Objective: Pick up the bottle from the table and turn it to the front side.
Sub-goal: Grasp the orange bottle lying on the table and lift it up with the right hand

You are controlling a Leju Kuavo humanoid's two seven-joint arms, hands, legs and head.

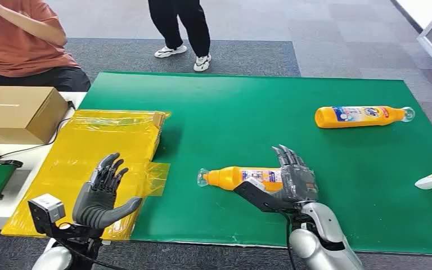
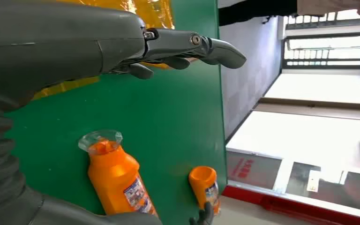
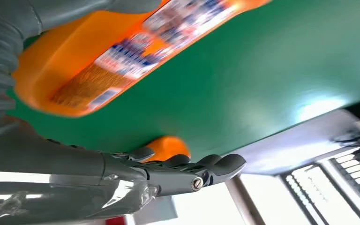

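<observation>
Green mat [image 1: 247, 124] covering tabletop; grey carpet beyond, two people standing by. Orange bottle [image 1: 242, 177] lying on its side near the front edge. Right hand [image 1: 292, 180] spreading fingers beside its base, grasping nothing. Left hand [image 1: 102, 194] hovering released over yellow plastic sheet [image 1: 90, 152].

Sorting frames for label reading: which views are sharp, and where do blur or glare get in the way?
Head view: sharp and evenly lit, near bottle label partly behind the right robot hand. Left wrist view: bottle fairly sharp, label too small to read, windows blown out. Right wrist view: bottle close and blurred, label unreadable, with a glare patch on the green mat.
</observation>
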